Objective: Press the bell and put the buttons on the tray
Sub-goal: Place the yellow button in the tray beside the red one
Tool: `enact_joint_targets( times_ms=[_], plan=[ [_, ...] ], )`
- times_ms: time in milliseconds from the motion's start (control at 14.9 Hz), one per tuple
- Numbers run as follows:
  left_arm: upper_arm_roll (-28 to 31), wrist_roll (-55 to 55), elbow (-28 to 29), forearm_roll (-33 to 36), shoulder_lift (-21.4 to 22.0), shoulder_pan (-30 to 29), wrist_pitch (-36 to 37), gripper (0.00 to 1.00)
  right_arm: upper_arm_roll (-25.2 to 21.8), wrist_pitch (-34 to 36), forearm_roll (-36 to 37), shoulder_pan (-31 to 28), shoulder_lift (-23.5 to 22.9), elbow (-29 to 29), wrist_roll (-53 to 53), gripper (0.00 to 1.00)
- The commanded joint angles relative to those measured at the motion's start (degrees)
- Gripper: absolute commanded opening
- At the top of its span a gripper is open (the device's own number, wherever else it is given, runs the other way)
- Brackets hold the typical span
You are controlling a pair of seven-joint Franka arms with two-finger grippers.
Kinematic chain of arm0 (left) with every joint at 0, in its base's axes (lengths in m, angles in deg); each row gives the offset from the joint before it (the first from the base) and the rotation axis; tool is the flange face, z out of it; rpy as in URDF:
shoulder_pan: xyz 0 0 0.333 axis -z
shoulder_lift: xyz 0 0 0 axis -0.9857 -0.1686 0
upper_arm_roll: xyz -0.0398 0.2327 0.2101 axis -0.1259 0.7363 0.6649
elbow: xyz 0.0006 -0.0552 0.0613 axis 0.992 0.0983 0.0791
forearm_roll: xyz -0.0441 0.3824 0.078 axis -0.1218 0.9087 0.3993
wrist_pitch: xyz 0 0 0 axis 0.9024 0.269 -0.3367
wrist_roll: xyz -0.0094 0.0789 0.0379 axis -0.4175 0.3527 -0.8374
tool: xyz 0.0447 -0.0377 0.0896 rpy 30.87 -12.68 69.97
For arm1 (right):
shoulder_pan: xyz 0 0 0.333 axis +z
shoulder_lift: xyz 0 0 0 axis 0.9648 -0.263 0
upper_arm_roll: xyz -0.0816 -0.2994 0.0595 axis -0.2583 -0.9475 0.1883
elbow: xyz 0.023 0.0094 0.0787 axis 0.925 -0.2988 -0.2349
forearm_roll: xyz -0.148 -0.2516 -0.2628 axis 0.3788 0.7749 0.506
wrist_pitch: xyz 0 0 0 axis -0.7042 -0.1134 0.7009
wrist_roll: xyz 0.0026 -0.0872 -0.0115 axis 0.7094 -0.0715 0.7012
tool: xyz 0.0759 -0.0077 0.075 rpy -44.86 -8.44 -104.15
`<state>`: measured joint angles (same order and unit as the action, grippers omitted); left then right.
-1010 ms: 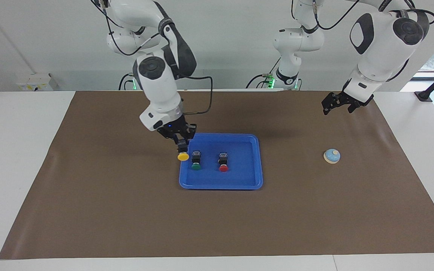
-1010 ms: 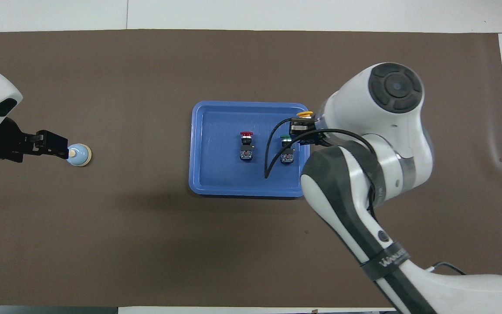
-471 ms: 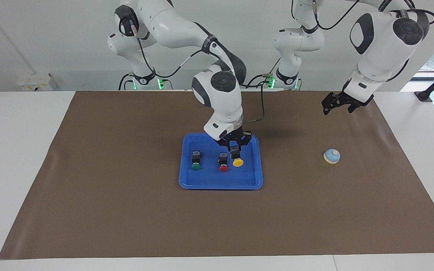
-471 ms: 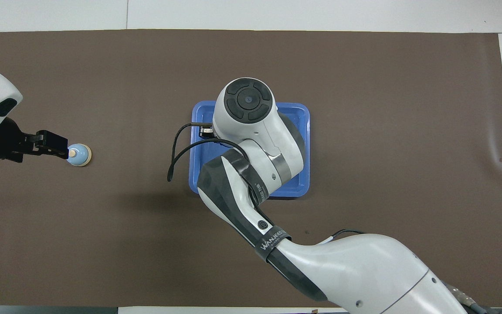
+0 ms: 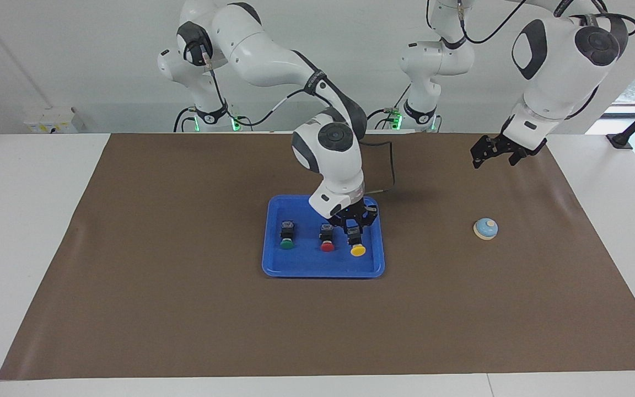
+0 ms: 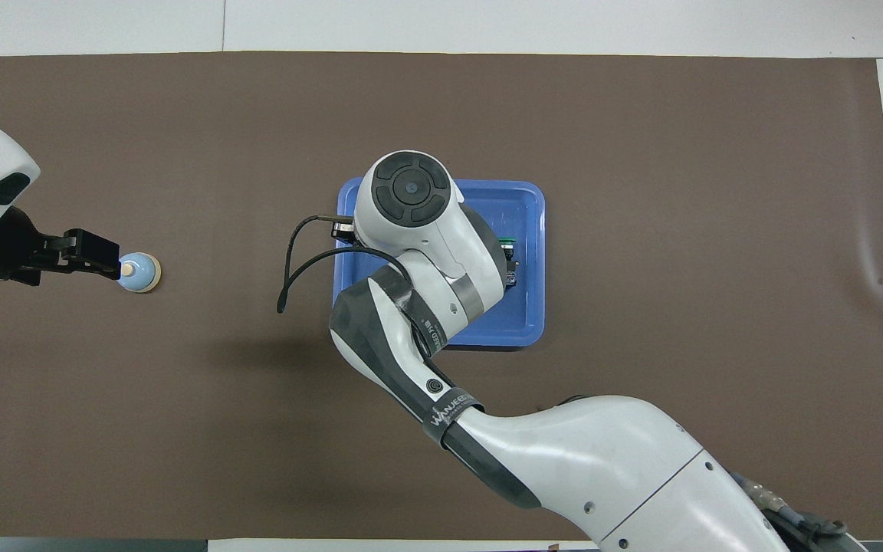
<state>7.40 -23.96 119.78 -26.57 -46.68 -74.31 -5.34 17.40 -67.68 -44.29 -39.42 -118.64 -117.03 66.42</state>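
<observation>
Brown mat (image 5: 185,309) on white table (image 5: 25,220) | right pincer (image 5: 354,234) pinching yellow button (image 5: 358,250) in tray (image 5: 295,270)

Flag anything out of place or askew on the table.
Nothing stands out. The green button and red button lie in the tray, the right gripper holds the yellow button there, and the bell sits upright.

Glossy plastic tray (image 5: 375,264); matt brown table mat (image 5: 185,309).
</observation>
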Motion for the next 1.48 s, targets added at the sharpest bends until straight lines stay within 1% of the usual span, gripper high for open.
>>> enact_joint_targets(
  times_ms=[0,67,135,202,404,606,673,808,875,943,1010,1077,1145,1212,1279,1347,1414],
  plan=[
    [0.2,0.1,0.0,-0.6,0.7,-0.1,0.6,1.0,-0.7,-1.5,0.0,2.8,-7.2,7.5,4.7,0.0],
    [0.2,0.1,0.0,-0.6,0.7,-0.1,0.6,1.0,-0.7,-1.2,0.5,3.3,-8.8,9.4,5.6,0.0],
    [0.1,0.1,0.0,-0.7,0.7,-0.1,0.6,1.0,-0.7,-1.0,0.6,3.4,-9.2,9.7,5.7,0.0],
    [0.2,0.1,0.0,-0.6,0.8,-0.1,0.6,1.0,-0.8,-0.3,0.6,3.3,-9.0,9.7,5.6,0.02],
    [0.2,0.1,-0.1,-0.6,0.7,-0.1,0.6,1.0,-0.8,3.3,0.5,2.8,-7.5,9.6,5.7,0.04],
    [0.2,0.1,-0.1,-0.6,0.8,-0.1,0.6,1.0,-0.7,5.2,-0.5,2.6,-5.6,9.5,5.7,0.06],
    [0.1,0.1,0.0,-0.6,0.7,-0.1,0.6,1.0,-0.7,5.5,-0.5,2.4,-5.0,9.3,5.7,0.12],
    [0.2,0.1,-0.1,-0.6,0.8,-0.2,0.5,1.0,-0.7,5.5,-0.5,2.2,-4.9,8.8,5.9,0.26],
    [0.2,0.1,-0.1,-0.6,0.8,-0.1,0.7,1.0,-0.7,5.4,-0.5,2.2,-4.8,8.4,5.9,0.4],
    [0.2,0.1,-0.1,-0.6,0.7,-0.1,0.5,1.0,-0.7,5.4,-0.5,2.2,-4.7,8.1,6.0,0.49],
    [0.2,0.1,-0.1,-0.7,0.7,-0.1,0.6,1.0,-0.8,5.2,-0.5,2.2,-4.7,7.8,6.0,0.51],
    [0.1,0.1,0.0,-0.7,0.8,-0.1,0.6,1.0,-0.8,4.7,-0.5,2.2,-4.8,7.3,6.0,0.59],
    [0.2,0.1,-0.1,-0.6,0.7,-0.1,0.5,1.0,-0.8,4.7,-0.5,2.2,-4.7,7.0,5.9,0.63],
    [0.1,0.1,-0.1,-0.6,0.7,-0.1,0.6,1.0,-0.7,4.6,-0.5,2.2,-4.7,6.9,5.9,0.72],
    [0.2,0.1,-0.1,-0.6,0.8,-0.1,0.6,1.0,-0.7,5.2,-0.5,2.1,-4.5,6.9,5.9,0.92],
    [0.1,0.1,0.0,-0.6,0.7,-0.1,0.6,1.0,-0.9,5.6,-0.2,1.9,-4.2,7.0,5.8,1.0],
    [0.1,0.1,-0.1,-0.7,0.8,-0.1,0.6,1.0,-1.3,6.6,0.2,1.1,-3.1,6.9,5.3,1.0]
  ],
)
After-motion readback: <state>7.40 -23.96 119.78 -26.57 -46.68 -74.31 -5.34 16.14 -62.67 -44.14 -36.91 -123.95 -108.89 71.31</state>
